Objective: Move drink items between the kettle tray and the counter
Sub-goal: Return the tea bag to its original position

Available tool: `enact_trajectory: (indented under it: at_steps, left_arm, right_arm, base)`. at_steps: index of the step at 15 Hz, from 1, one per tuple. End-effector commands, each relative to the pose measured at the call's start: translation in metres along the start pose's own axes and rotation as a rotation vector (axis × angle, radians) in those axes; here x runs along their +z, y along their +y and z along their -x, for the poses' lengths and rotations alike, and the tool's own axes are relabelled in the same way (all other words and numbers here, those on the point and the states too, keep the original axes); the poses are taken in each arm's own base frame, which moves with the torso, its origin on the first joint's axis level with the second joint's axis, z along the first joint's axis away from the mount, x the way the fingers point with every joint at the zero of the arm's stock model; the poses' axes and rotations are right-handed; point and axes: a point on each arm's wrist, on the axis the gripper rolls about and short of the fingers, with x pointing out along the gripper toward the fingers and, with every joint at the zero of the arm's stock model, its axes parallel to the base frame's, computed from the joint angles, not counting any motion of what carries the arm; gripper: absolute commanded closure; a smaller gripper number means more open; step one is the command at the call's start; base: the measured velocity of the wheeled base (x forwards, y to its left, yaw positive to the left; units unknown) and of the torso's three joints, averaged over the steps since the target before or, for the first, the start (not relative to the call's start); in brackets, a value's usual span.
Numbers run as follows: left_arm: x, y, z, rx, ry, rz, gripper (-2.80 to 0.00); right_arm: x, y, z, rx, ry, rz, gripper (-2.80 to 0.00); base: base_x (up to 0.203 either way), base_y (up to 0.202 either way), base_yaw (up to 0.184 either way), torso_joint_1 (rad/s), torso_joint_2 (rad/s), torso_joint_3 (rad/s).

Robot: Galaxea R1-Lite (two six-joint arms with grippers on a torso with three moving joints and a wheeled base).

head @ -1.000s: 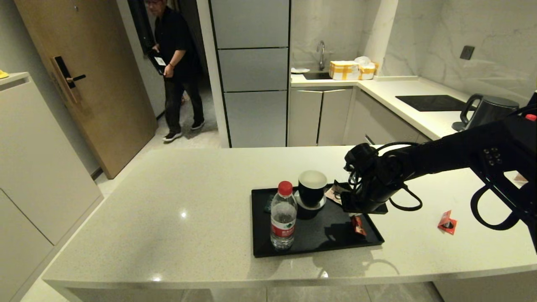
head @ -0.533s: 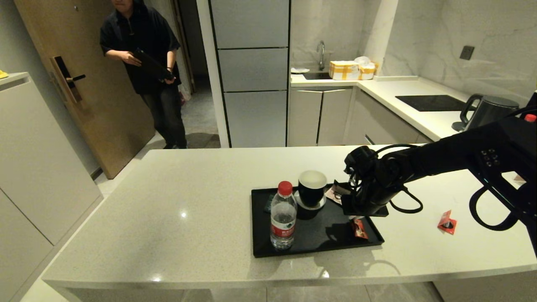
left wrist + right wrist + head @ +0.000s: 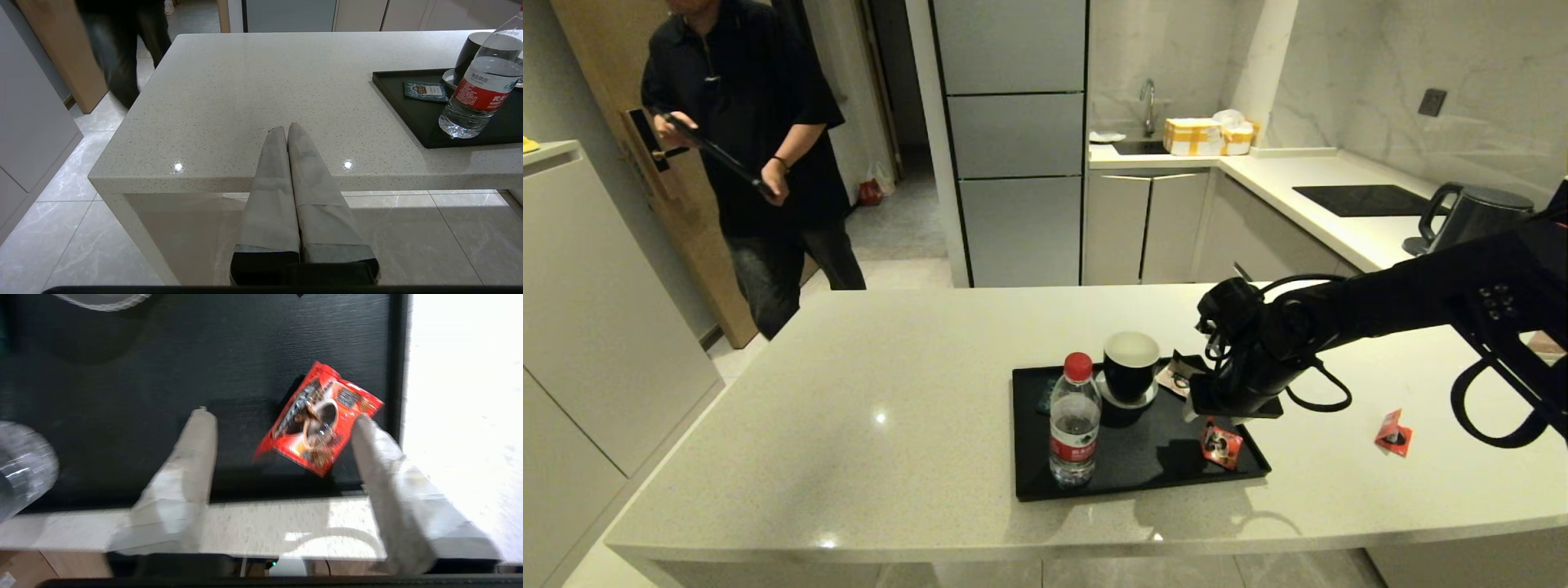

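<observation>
One red foil sachet [image 3: 1221, 445] [image 3: 322, 420] rests face up inside the black kettle tray [image 3: 1029, 433] [image 3: 163, 355], close to its front right corner. My right gripper [image 3: 1217, 412] [image 3: 282, 415] hovers just above it, open, with the sachet below the gap and nearest one finger [image 3: 380, 457]. The second red sachet [image 3: 1393, 433] lies on the off-white counter [image 3: 890, 384], to the right of the tray. My left gripper [image 3: 286, 128] is shut and holds nothing, parked off the counter's front left edge.
On the tray stand a red-capped water bottle [image 3: 1075, 425] [image 3: 476, 90] and a black cup [image 3: 1130, 367], with a teal packet [image 3: 425, 90] and a brownish packet [image 3: 1176, 377]. A grey kettle [image 3: 1470, 216] sits on the far counter. A person [image 3: 743, 155] stands at the far left.
The right gripper has opened. The sachet that hung edge-on beneath it now shows its face on the tray. The person has walked closer, toward the left.
</observation>
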Motion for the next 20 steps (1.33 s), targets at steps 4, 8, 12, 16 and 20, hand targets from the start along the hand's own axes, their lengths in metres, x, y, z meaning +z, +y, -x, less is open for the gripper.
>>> enact_trajectory:
  at_steps: [4,8,12,16,20]
  left_arm:
    - [0.000,0.000,0.000,0.001,-0.001,0.000,0.00]
    - [0.000,0.000,0.000,0.001,-0.001,0.000,0.00]
    - [0.000,0.000,0.000,0.001,-0.001,0.000,0.00]
    - [0.000,0.000,0.000,0.001,-0.001,0.000,0.00]
    - [0.000,0.000,0.000,0.001,-0.001,0.000,0.00]
  right_arm:
    - [-0.012,-0.028,0.066,-0.002,-0.077,-0.081,-2.80]
    - [-0.021,-0.070,0.069,-0.066,-0.057,-0.291,0.00]
    - [-0.016,-0.137,0.046,-0.236,-0.043,-0.554,0.00]
    - [-0.014,-0.181,0.030,-0.306,-0.022,-0.651,0.00]
    - [-0.009,-0.186,0.024,-0.314,-0.059,-0.663,0.00]
  base:
    - [0.000,0.000,0.000,0.000,0.00,0.000]
    - [0.000,0.000,0.000,0.000,0.00,0.000]
    - [0.000,0.000,0.000,0.000,0.00,0.000]
    - [0.000,0.000,0.000,0.000,0.00,0.000]
    - [0.000,0.000,0.000,0.000,0.00,0.000]
